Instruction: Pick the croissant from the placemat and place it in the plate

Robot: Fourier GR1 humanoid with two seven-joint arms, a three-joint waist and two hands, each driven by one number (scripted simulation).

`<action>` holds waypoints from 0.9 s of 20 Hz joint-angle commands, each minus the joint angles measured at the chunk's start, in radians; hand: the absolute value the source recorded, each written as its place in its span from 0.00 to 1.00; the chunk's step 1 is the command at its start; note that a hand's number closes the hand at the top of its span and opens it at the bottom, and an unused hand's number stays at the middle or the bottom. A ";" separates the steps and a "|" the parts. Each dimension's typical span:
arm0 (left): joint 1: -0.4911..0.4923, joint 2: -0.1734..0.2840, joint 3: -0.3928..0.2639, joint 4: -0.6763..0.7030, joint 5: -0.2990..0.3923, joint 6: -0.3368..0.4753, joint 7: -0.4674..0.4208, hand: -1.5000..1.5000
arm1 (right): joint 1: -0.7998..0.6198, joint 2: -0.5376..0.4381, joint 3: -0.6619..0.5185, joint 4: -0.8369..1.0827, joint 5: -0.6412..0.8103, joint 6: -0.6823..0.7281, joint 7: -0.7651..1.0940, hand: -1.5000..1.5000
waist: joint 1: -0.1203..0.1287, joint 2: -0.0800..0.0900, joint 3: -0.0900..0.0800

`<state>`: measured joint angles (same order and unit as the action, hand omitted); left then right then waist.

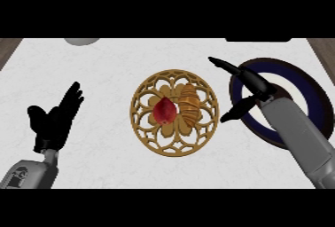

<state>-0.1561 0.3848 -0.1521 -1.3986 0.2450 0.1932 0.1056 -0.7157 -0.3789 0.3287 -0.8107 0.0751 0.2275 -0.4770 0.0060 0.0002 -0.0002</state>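
1. Head view is looking steeply down on a pale desk, and the croissant is still lying on the round, gold-brown openwork placemat in the middle, so the pickup is not yet done.
2. Beside the croissant, to its left on the same placemat, a red teardrop-shaped item is sitting; the two are looking close enough to touch, though I cannot tell for sure.
3. The right hand is hanging over the left part of the plate, fingers stretched out straight and thumb spread away, holding nothing. It is sitting just to the right of the placemat, apart from the croissant.
4. The plate, dark-rimmed with a blue ring and a dark brown centre, is lying right of the placemat, partly covered by the right forearm; nothing is showing on its visible part.
5. The left hand is resting open at the left of the view, fingers up, holding nothing.
6. My judgement: the task is at its start. Reaching, grasping, carrying and setting down all remain.
7. The croissant is looking small, golden-brown and ridged, lying lengthwise up and down the view. I expect the red item next to it is leaving little room on that side for the fingers.
8. A grey rounded object is peeking in at the far edge.
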 commanded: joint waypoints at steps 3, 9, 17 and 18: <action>0.033 -0.006 0.012 -0.033 -0.009 -0.018 0.020 0.50 | -0.010 0.018 0.068 0.000 0.115 0.039 0.084 0.00 | 0.006 0.000 0.000; 0.033 -0.015 0.028 -0.031 -0.024 -0.042 0.010 0.50 | -0.071 0.033 0.083 -0.003 0.237 -0.001 0.210 0.00 | 0.005 0.000 0.000; -0.042 -0.061 0.069 0.072 -0.057 -0.051 -0.010 0.50 | -0.019 0.047 0.126 -0.077 0.348 0.099 0.274 0.00 | -0.007 0.000 0.000; 0.008 -0.048 0.072 0.011 -0.058 -0.055 0.016 0.50 | -0.092 0.091 0.089 -0.021 0.346 0.125 0.309 0.00 | 0.002 0.000 0.000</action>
<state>-0.1700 0.3470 -0.0922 -1.3687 0.2002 0.1429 0.1149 -0.7812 -0.3176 0.4315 -0.8498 0.3826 0.3043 -0.2048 0.0047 0.0002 -0.0002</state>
